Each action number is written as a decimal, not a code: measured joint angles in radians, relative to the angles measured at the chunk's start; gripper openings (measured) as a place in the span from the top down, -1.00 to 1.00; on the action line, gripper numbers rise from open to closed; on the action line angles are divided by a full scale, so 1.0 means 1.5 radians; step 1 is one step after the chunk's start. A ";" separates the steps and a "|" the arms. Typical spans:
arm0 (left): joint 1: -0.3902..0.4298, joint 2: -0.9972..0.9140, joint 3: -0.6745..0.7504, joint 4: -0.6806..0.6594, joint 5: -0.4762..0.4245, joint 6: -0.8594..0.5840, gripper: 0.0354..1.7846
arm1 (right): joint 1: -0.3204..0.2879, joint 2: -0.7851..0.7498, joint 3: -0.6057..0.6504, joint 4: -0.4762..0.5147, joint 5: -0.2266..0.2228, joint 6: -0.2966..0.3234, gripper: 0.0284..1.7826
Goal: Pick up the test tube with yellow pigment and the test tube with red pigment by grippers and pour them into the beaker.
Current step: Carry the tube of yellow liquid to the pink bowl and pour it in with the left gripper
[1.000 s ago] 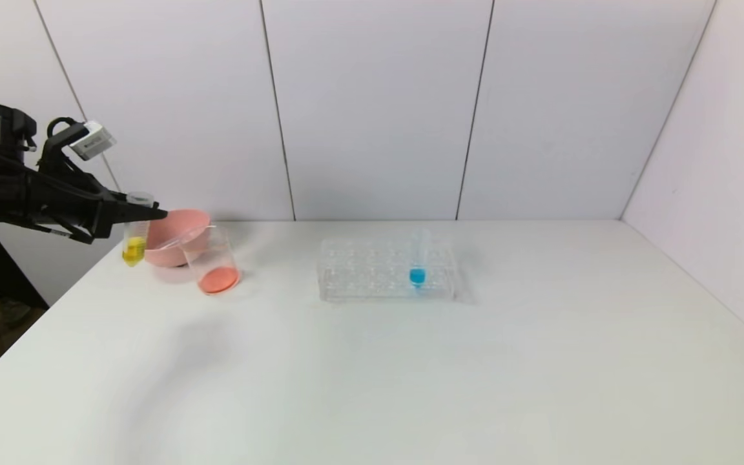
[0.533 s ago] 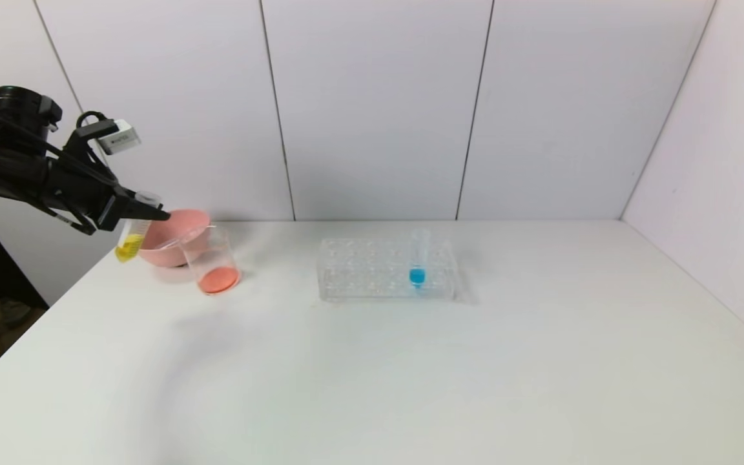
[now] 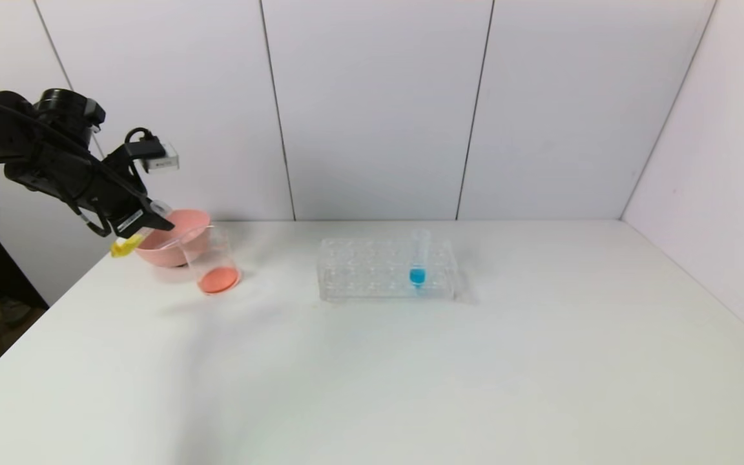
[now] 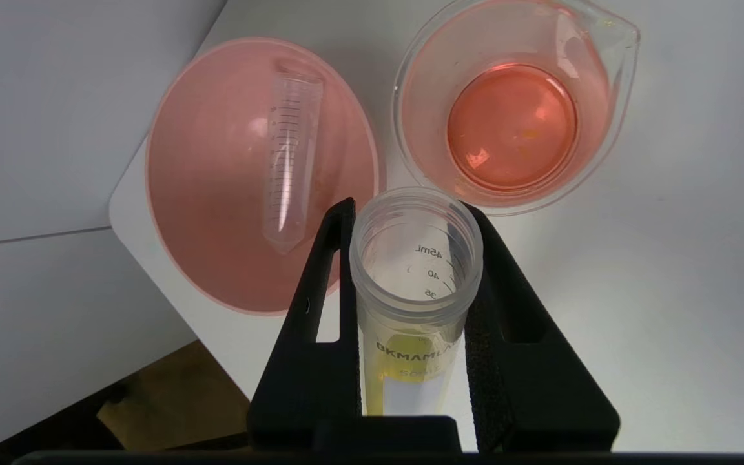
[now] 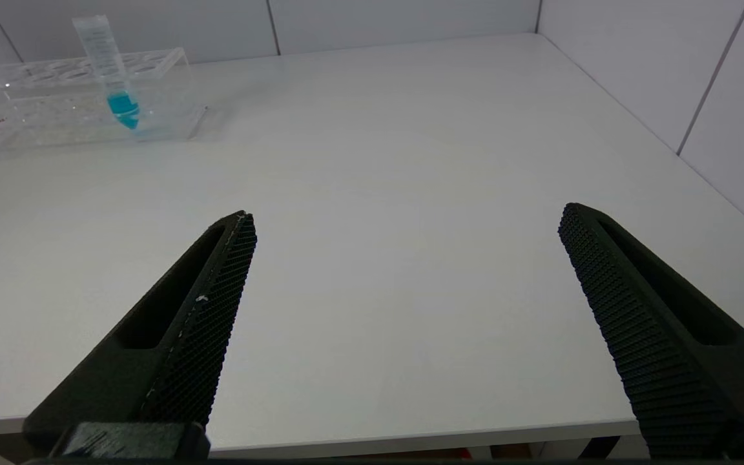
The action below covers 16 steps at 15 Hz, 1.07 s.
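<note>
White desk (image 3: 411, 361), grey panelled walls (image 3: 372, 110). By the beaker (image 3: 212, 260), left end effector (image 3: 146, 223) pinches the yellow tube (image 3: 128, 243), half-hidden; right end effector (image 5: 404, 258) spread.

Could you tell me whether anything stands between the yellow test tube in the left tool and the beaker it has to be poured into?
Nothing visible does. The left tool holds the yellow test tube tilted beside the pink bowl, with its open mouth just short of the beaker, whose top is uncovered.
</note>
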 joint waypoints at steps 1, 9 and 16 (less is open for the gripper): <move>-0.007 0.000 0.000 -0.002 0.015 0.006 0.51 | 0.000 0.000 0.000 0.000 0.000 0.000 -0.92; -0.082 -0.006 -0.011 -0.013 0.156 0.043 0.51 | 0.000 0.000 0.000 0.000 0.000 0.000 -0.92; -0.123 -0.011 -0.011 0.040 0.267 0.068 0.51 | 0.000 0.000 0.000 0.000 0.000 0.000 -0.92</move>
